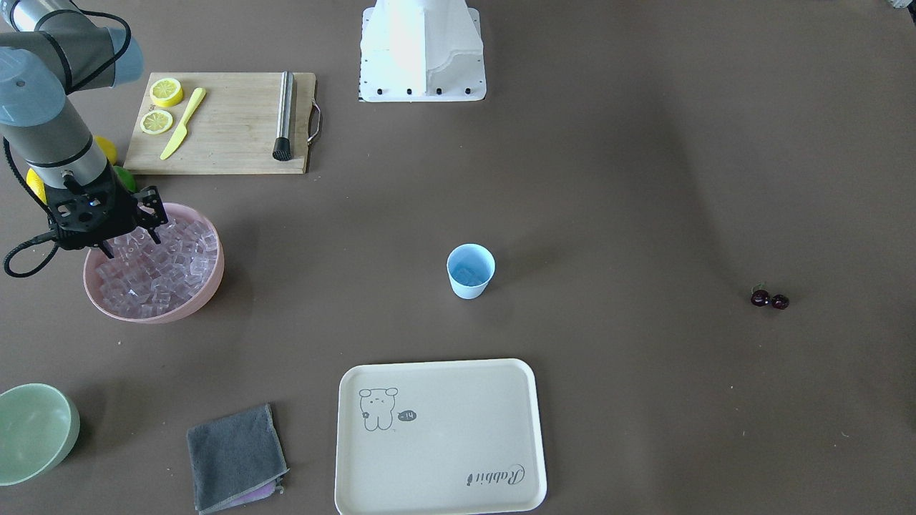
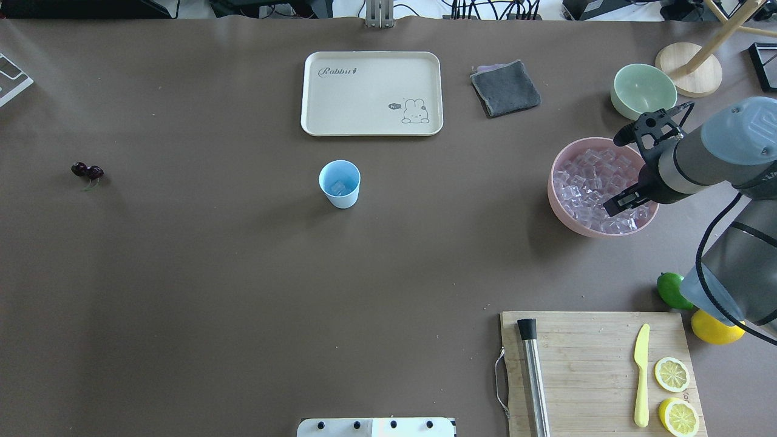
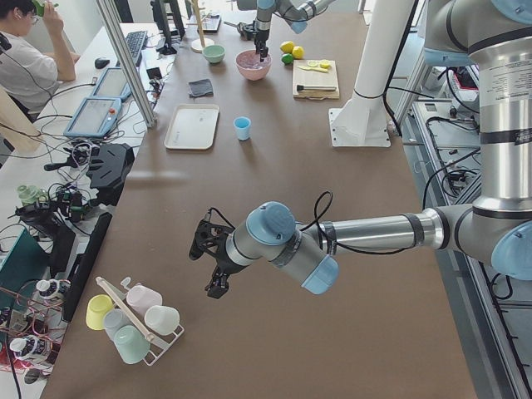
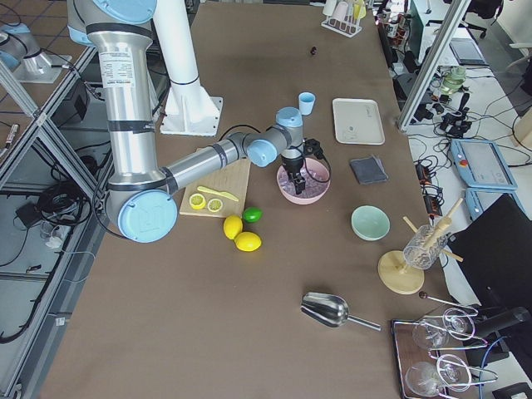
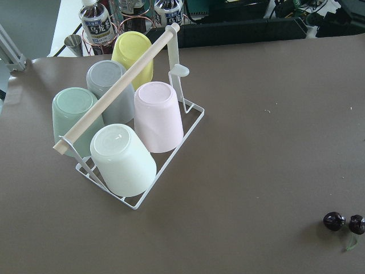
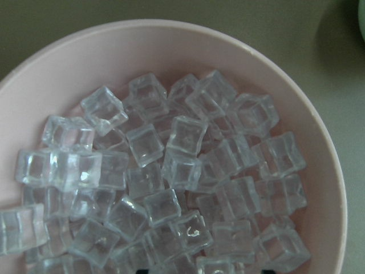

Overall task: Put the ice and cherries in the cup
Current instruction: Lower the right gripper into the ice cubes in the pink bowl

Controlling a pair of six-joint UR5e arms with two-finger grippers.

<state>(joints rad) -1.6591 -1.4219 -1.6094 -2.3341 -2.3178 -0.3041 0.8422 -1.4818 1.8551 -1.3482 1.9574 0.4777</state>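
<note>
Right gripper (image 1: 133, 239) is over the pink bowl (image 1: 204, 295), jaws apart, tips above the ice (image 1: 168, 270). Nothing seen pinched between them. Left gripper (image 3: 216, 278) hovers over the table's end on the robot's left, by a wire cup rack (image 5: 137, 197). Its jaws are apart; it shows only in the side view. Its wrist camera catches the cherries (image 5: 340, 222) at 5 o'clock in frame.

Progress, judged: partway. The cup (image 2: 339, 184) stands upright mid-table and seems to hold at least one clear cube at the bottom, so ice is started; how many, can't tell. Looks like another cube is being fetched. Cherries not done: they lie on bare table, well apart from the cup, at its 9 o'clock in the overhead view. Pink bowl sits at the cup's 3 o'clock, tray (image 2: 370, 97) at its 12.

Writing: tray reads "Rabbit" in script at one corner, plus a cartoon rabbit with a "hi" bubble at the opposite corner. Bottle (image 5: 96, 25) beyond the rack has a label with characters, too small to read. Cup is plain, no marking.
</note>
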